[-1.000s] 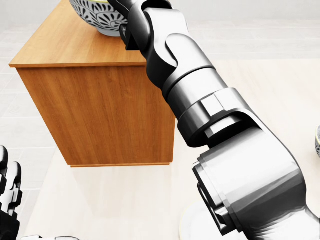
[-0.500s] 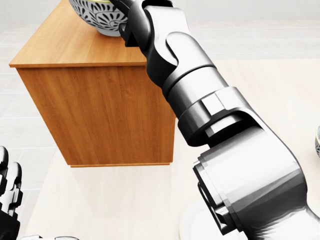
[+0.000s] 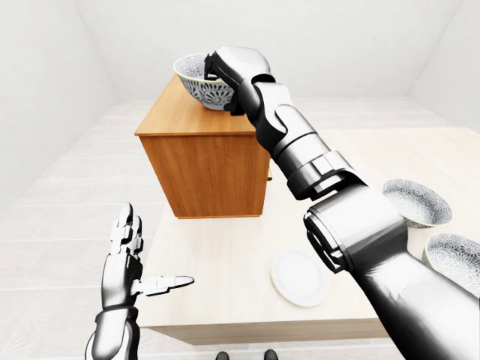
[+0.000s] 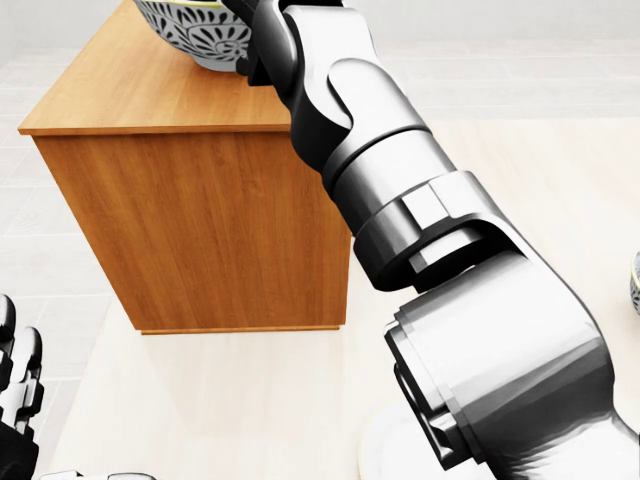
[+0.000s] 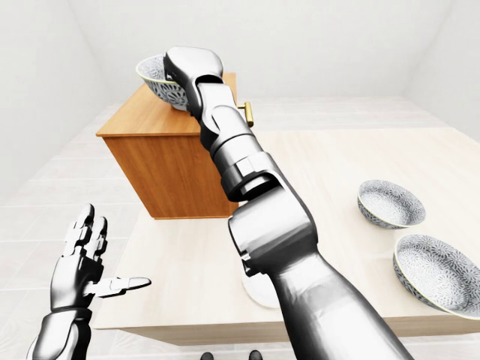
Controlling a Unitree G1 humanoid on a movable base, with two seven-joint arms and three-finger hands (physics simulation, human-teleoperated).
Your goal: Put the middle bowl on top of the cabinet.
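A patterned blue-and-white bowl [image 3: 196,84] rests at the far end of the wooden cabinet's top [image 3: 187,120], its base touching or just above the wood. My right hand [image 3: 219,69] reaches over the table and is shut on the bowl's right rim, hiding that side. In the head view only the bowl's lower part [image 4: 200,35] shows at the top edge, above the cabinet's side [image 4: 200,210], with my right arm crossing the picture. My left hand [image 3: 154,251] hangs open at lower left, beside the table, holding nothing.
Two more patterned bowls [image 5: 390,202] [image 5: 439,271] sit on the light table [image 5: 330,165] at the right. A white plate [image 3: 300,276] lies near the table's bottom edge under my right arm. A gold handle [image 5: 247,112] sticks out from the cabinet.
My right arm has edged slightly up and left in the head view, carrying the bowl a little with it. The left hand has sunk slightly at the bottom left.
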